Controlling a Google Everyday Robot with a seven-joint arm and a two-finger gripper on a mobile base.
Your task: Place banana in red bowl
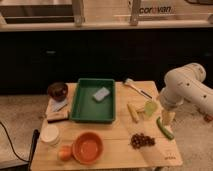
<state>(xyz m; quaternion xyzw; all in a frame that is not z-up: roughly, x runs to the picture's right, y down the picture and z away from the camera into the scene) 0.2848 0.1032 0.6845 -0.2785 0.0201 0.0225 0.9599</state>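
My claw [168,118] hangs at the right side of the wooden table [115,131], high over the board, under my white arm [186,84]. I cannot tell if the claw is apart or together, and I do not see anything held in it.

The banana [132,112] lies flat on the table, just to the right of the green tray [76,107] and just beside a pale green round piece [151,106]. That piece lies between the banana and my claw. The banana is not touching my claw.

The red bowl [88,148] stands near the front edge of the table, in front of the tray and well apart from the banana. An orange ball [65,152] sits just beside the bowl on its left, and a white cup [50,134] stands behind the ball.

A long green pod [165,128] lies just in front of my claw. A dark bunch of grapes [142,140] lies between the pod and the red bowl. In the tray is a blue sponge [101,93]. A dark brown bowl [57,90] stands left of the tray.
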